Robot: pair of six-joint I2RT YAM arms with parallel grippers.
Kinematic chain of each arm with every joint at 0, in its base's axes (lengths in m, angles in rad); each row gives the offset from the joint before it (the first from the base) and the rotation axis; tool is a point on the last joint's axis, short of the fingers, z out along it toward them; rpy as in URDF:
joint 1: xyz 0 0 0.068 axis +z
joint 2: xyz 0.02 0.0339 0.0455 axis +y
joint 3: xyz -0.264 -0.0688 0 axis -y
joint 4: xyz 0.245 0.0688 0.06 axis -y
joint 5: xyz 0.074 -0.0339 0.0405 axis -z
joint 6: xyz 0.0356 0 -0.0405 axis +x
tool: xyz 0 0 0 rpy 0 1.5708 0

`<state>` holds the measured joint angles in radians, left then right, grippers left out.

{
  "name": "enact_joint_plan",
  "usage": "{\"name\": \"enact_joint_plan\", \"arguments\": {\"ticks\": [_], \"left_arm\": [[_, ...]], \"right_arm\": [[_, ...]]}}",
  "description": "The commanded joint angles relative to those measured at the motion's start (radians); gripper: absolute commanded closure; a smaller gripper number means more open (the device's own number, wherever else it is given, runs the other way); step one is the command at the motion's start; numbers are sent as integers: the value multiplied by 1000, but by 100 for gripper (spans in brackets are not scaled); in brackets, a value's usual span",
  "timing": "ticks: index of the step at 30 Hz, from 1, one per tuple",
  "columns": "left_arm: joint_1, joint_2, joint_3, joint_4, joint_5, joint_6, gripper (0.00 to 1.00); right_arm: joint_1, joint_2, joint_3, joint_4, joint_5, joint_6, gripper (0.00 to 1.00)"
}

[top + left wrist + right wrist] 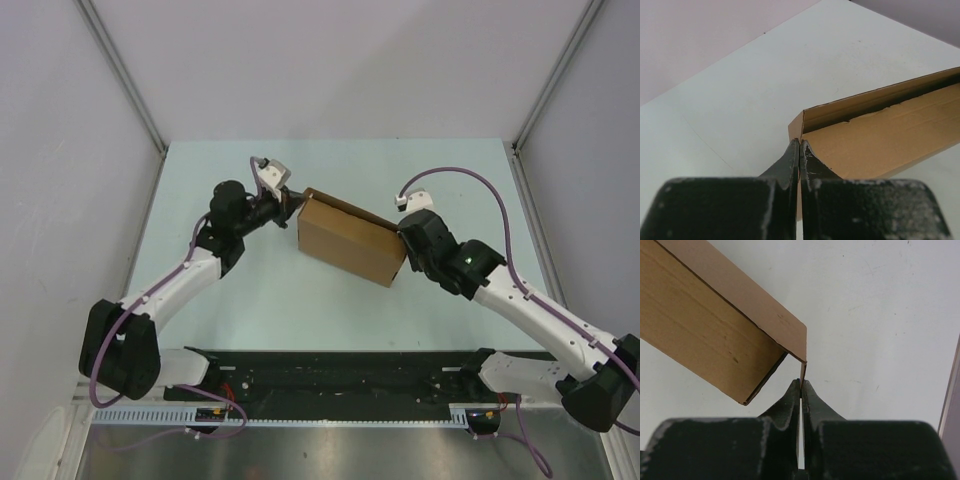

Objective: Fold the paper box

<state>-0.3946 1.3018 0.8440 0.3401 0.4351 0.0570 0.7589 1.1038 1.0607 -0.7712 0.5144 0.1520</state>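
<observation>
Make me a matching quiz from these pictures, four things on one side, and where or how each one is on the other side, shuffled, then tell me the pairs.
Things:
1. left end effector
2. right end effector
3. paper box
4. table

Place or state:
A. pale, lying under everything
B. shut on a thin cardboard flap at the box's end nearer the right arm
C. brown, spanning between the two arms
D. shut on the box's corner nearer the left arm

Pairs: 1-D, 2-B, 3-C, 4-A
</observation>
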Motion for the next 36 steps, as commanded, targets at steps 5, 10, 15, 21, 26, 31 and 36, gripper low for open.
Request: {"name": "enact_joint_plan", "arguments": {"ticks": [5,10,15,21,26,31,36], "left_arm": [[-27,51,115,-162,-12,-112,100],[-27,93,205,-269,-16,-134,100],[-27,154,322,-406,-18,-144,100],[-29,223,452,-558,-6,-151,100],[-26,263,517,-631,20,-167,100],[-4,316,613,-726,47,-190,100],[5,363,716,-819,67,-210,100]], "right_arm": [[29,36,42,16,7,-20,98],[51,50,47,15,30,-25,98],[59,56,48,15,35,-29,98],[59,62,50,12,36,-34,98],[60,65,51,9,33,-40,98],[60,65,53,3,33,-42,98],[60,67,55,3,33,-45,99]]}}
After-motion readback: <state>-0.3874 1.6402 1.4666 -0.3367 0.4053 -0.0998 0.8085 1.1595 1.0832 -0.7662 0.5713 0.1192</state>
